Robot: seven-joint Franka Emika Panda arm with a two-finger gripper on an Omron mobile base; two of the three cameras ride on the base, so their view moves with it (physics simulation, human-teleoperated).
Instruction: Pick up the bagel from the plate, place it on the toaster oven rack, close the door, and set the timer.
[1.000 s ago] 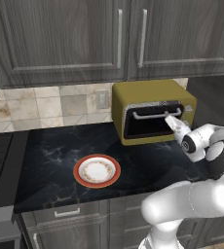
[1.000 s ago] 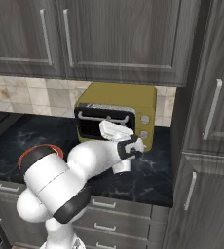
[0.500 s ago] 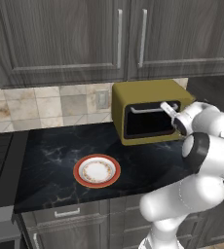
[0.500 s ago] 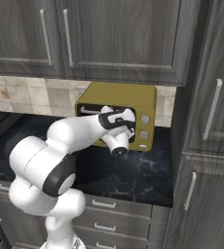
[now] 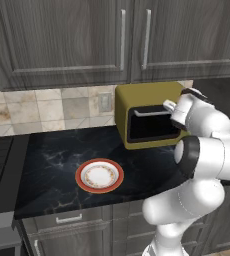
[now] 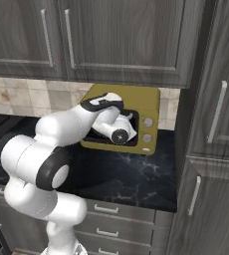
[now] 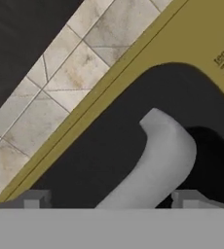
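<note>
- I'm looking at the toaster oven (image 5: 152,117), the olive-yellow box at the back of the dark counter (image 5: 52,170), and I'm taking it as my landmark.
- The gripper (image 7: 109,202) is sitting right at the oven's front, jaws spread wide with nothing between them; the silver bar handle (image 7: 158,160) is running up between the two fingertips.
- From the right base view, the hand (image 6: 117,130) is pressing in against the door (image 6: 106,134) on the oven's face, just left of the two round knobs (image 6: 147,130).
- The door's handle (image 5: 149,113) is showing along the top of the dark glass panel in the left base view, so I'm judging the door to be up, or very nearly.
- The plate (image 5: 99,176) is lying on the counter in front of the oven and off to its left, well apart from it, and it's looking bare; I'm seeing no bagel on it.
- So I'm reckoning the bagel is already inside, though the dark glass is hiding the rack and I can't confirm it.
- What's left, as I'm reading it: finishing the door if it isn't fully shut, then turning the timer knob.
</note>
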